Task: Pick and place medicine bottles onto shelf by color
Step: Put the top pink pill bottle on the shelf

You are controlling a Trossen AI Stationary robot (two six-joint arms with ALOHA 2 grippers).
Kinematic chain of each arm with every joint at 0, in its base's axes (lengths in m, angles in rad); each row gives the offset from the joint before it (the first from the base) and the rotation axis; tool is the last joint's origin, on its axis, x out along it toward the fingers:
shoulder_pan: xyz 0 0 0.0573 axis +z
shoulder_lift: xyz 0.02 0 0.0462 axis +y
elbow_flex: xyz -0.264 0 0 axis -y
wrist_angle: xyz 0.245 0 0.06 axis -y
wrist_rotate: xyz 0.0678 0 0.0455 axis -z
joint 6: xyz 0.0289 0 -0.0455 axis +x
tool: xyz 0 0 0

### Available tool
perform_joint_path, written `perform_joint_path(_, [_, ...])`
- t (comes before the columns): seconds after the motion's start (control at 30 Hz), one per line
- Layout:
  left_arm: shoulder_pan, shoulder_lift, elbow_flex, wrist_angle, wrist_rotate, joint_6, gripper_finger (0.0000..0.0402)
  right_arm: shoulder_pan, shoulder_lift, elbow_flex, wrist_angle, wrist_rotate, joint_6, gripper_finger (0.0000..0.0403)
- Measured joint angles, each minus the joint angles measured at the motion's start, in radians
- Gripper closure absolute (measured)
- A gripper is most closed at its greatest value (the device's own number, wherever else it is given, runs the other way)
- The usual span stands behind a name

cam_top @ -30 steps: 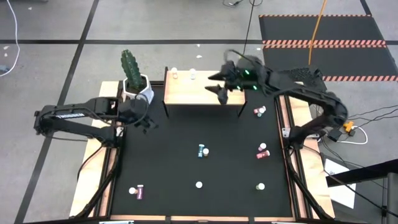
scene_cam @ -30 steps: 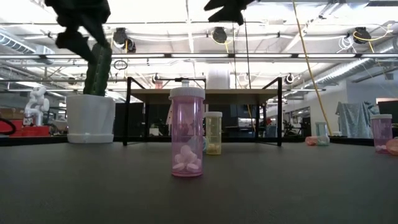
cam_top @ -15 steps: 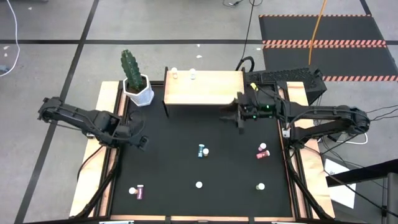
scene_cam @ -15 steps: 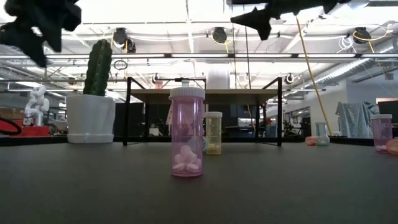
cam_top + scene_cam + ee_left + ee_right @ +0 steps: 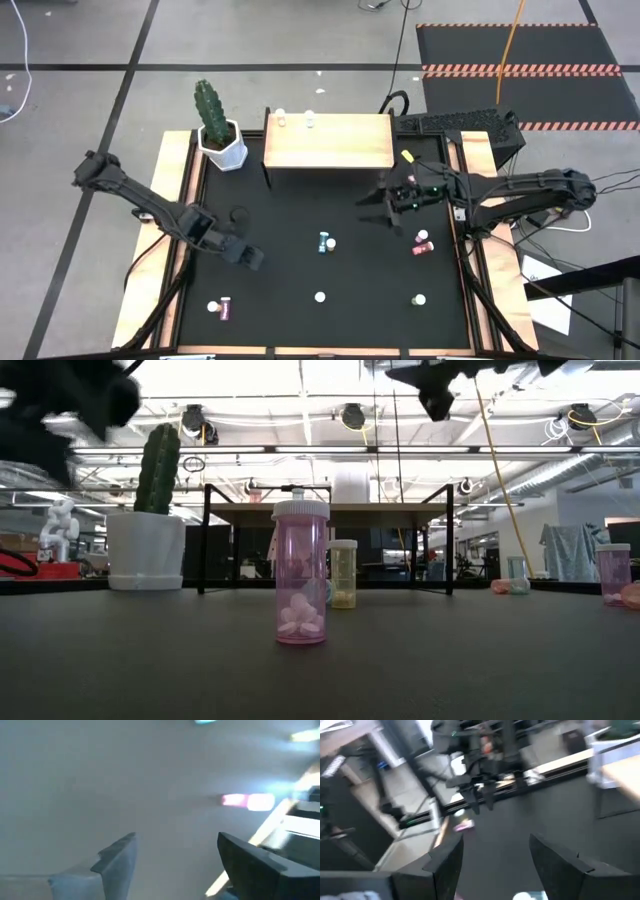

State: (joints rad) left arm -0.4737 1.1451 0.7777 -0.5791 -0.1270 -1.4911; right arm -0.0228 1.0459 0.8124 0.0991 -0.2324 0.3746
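Medicine bottles lie scattered across the black table (image 5: 290,220): a pink one (image 5: 222,308) lower left, a blue one (image 5: 325,242) at centre, another pink (image 5: 421,243) right. The left gripper (image 5: 250,258) hovers left of centre, jaws apart and empty. The shelf (image 5: 328,141) stands top centre. The right gripper (image 5: 378,201) hangs right of centre, jaws apart, empty.

Black tabletop (image 5: 290,230) w/ bottles (image 5: 325,242) scattered btwn both hands, cactus pot (image 5: 222,145); shelf (image 5: 330,142) carries two bottles (image 5: 283,120).
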Motion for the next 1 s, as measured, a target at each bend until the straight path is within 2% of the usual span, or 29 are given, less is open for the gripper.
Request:
perform_joint_path(0.17, [-0.006,0.116,0.000,0.289,-0.057,0.161,0.0160,0.043,-0.009,0.000,0.007,-0.004,-0.012,0.0179])
perform_joint_path(0.37, [0.057,0.192,0.000,0.380,-0.052,0.183,0.0180,0.085,-0.009,0.000,0.032,0.084,0.146,0.0193])
perform_joint_path(0.53, [0.098,0.196,0.000,0.455,-0.026,0.327,0.0189,0.153,-0.008,0.000,-0.070,0.240,0.216,0.0213])
perform_joint_path(0.7, [0.096,0.196,0.000,0.628,-0.023,0.652,0.0201,0.294,-0.001,0.000,-0.098,0.513,0.253,0.0237])
perform_joint_path(0.83, [0.068,0.196,0.001,0.733,-0.003,0.846,0.0211,0.390,0.015,0.000,-0.097,0.673,0.326,0.0252])
perform_joint_path(1.0, [0.019,0.196,0.001,0.774,-0.004,0.896,0.0215,0.469,0.065,0.006,-0.060,0.759,0.441,0.0262])
